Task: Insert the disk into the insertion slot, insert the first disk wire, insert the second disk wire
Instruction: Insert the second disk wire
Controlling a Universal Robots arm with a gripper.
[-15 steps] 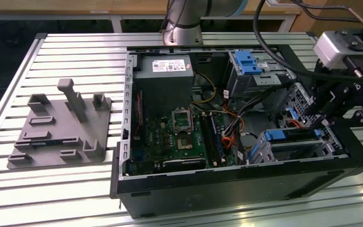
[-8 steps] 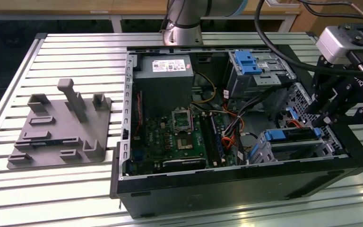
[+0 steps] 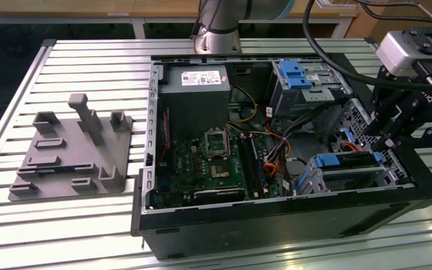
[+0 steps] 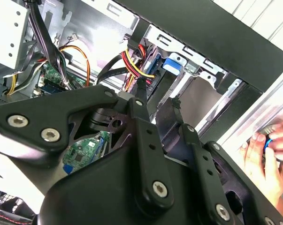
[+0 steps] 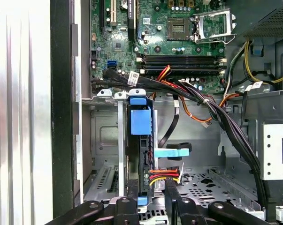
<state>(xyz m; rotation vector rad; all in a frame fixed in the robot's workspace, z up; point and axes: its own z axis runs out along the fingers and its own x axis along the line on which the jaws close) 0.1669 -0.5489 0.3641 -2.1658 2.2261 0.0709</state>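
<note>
We see the claw (image 3: 381, 147) hanging at about rim height over the edge of the open computer case (image 3: 276, 219), its two fingers (image 4: 140, 122) standing apart with a clear gap between them and nothing clamped in that gap. Directly under the claw in the exterior view, the disk (image 3: 349, 160) sits edge-up in the insertion slot (image 3: 351, 179), its blue bracket showing above the grey cage. In the first wrist view we find the disk (image 5: 141, 122) running straight out ahead of the claw (image 5: 148, 191), with the perforated metal of the insertion slot (image 5: 108, 136) alongside it. Closest to the fingertips is the red, yellow and black wire bundle (image 5: 164, 174), whose dark plug meets the disk's edge. In the second wrist view that bundle (image 4: 132, 63) ends right at the tip of one finger, though we cannot tell whether they touch. A little farther out from the claw, a light-blue connector (image 5: 172, 152) also reaches the disk's edge. Beyond the disk, well ahead of the claw, lies the green motherboard (image 5: 179, 37). A person's hand (image 4: 269, 152) rests outside the case wall, off to one side of the claw. Well away from the claw, a taller bay with a blue latch (image 3: 300, 79) stands in the case and a grey fixture plate (image 3: 66, 152) lies on the slatted table (image 3: 88, 62).
</note>
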